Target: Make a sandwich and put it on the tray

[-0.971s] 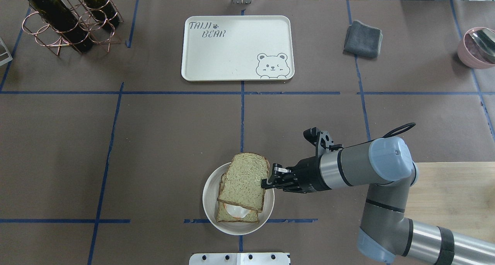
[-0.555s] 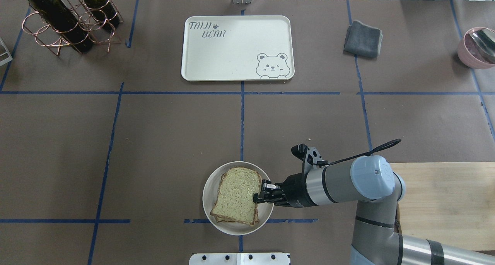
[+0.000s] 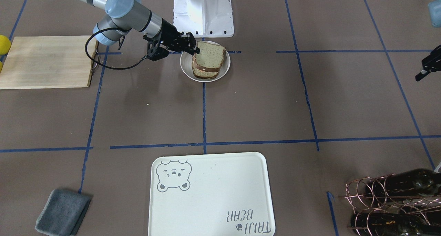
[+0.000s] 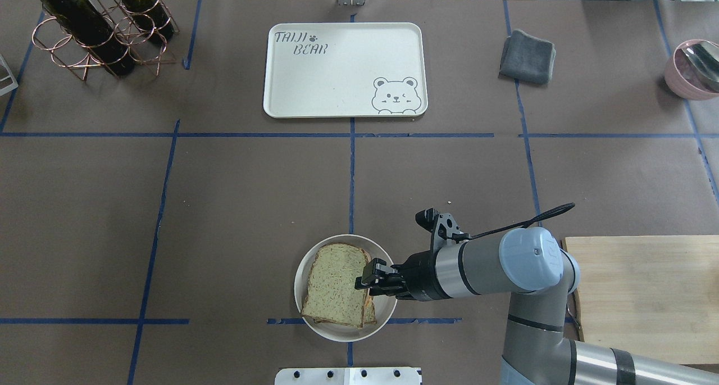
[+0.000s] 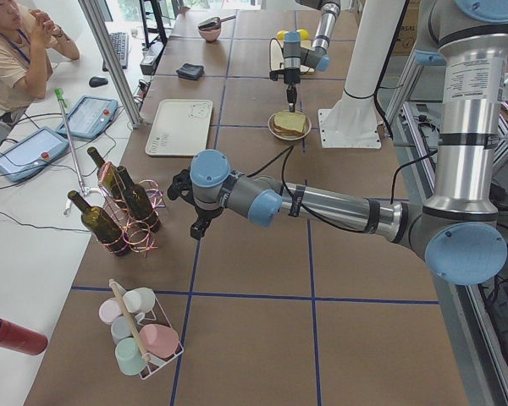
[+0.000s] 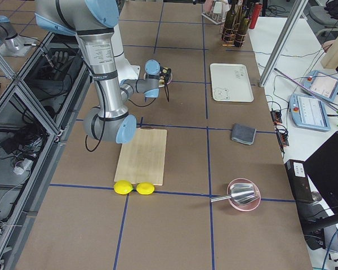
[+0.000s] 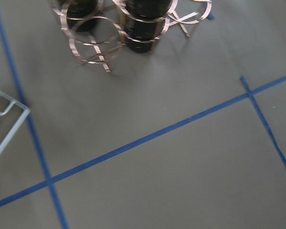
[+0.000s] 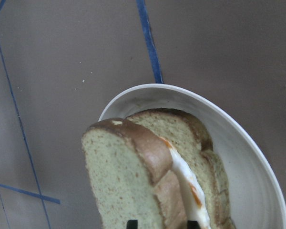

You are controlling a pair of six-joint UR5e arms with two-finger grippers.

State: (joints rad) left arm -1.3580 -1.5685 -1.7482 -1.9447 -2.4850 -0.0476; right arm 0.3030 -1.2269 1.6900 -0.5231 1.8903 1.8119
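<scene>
The sandwich sits on a small round white plate (image 4: 299, 295) near the table's front. The top bread slice (image 4: 331, 286) lies tilted over the lower slice (image 8: 190, 138), and the white-and-orange egg (image 8: 183, 174) shows between them in the right wrist view. My right gripper (image 4: 362, 280) is opening at the top slice's right edge. The cream bear tray (image 4: 342, 70) lies empty at the far middle. My left gripper (image 3: 419, 77) hovers far off near the bottle rack. It is open.
A pale wooden cutting board (image 4: 646, 295) lies right of the plate under the right arm. A grey cloth (image 4: 527, 56) and a pink bowl (image 4: 694, 70) are at the far right. A copper rack with bottles (image 4: 101, 31) is at the far left.
My right gripper has moved left and down with the top slice. The slice now covers the egg and the lower slice on the plate.
</scene>
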